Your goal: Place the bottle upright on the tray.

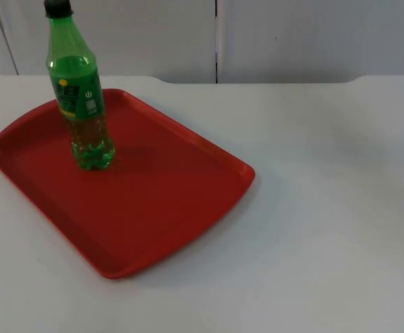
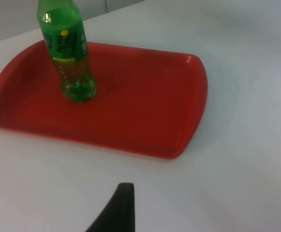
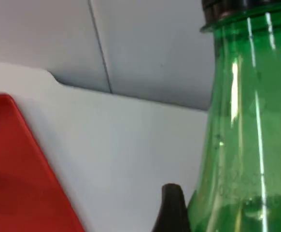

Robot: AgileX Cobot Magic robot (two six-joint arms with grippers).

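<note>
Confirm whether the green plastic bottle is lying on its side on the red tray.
No, the green plastic bottle stands upright on the red tray, black cap up.

bottle (image 3: 246,121) cut off at the frame edge — right claw has it gripped.

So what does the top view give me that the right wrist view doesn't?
Top view: the whole red tray, with the bottle standing upright on its far left part, base on the tray floor.
Right wrist view: the right pincer closed on a second green bottle.
Both: a green bottle with a black cap, a stretch of tray rim, the white table and the grey wall.
The left pincer waits over the table, short of the tray.
</note>
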